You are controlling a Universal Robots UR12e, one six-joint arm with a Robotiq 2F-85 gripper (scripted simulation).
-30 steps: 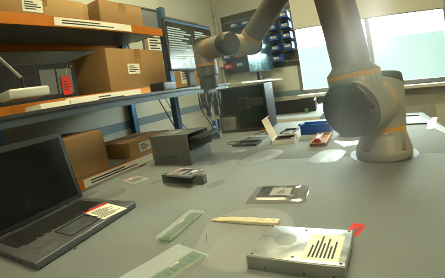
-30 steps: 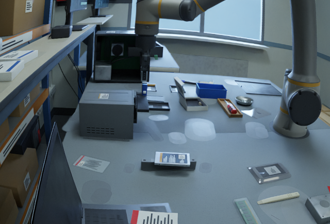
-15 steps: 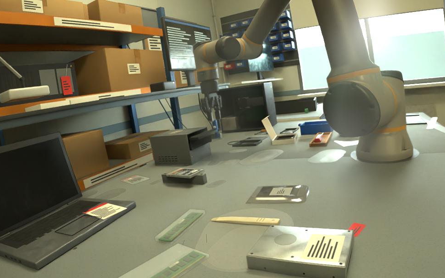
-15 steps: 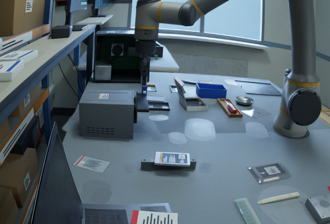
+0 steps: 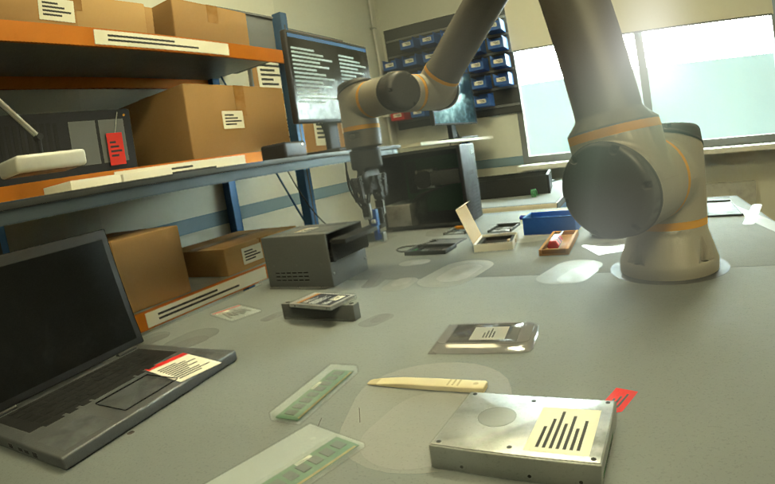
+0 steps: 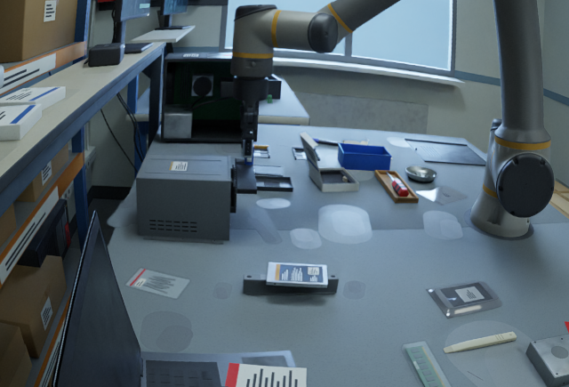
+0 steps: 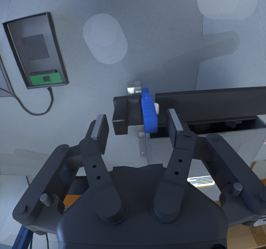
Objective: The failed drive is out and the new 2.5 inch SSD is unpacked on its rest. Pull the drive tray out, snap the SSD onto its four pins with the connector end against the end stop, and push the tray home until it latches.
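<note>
At the far left of the bench stands the grey drive enclosure [image 6: 184, 196], its dark tray front [image 7: 208, 103] sitting at the face of the box. A blue handle [image 7: 149, 112] sticks out at the end of the tray front, next to a dark bracket [image 7: 124, 114]. The new SSD [image 6: 297, 274], with a blue and white label, lies on its dark rest [image 6: 289, 285] in the middle of the bench, well in front of the enclosure. My gripper [image 7: 137, 129] hangs straight down over the blue handle, which lies between its fingers. The gripper is open and holds nothing.
A blue bin [image 6: 364, 156], an open white case [image 6: 328, 171] and a wooden tray with a red tool [image 6: 396, 185] sit to the right of the enclosure. A laptop [image 5: 59, 336], memory sticks [image 5: 315, 391], a bagged drive [image 5: 487, 336], a spudger [image 5: 426, 383] and a metal hard drive [image 5: 526, 436] lie along the near side.
</note>
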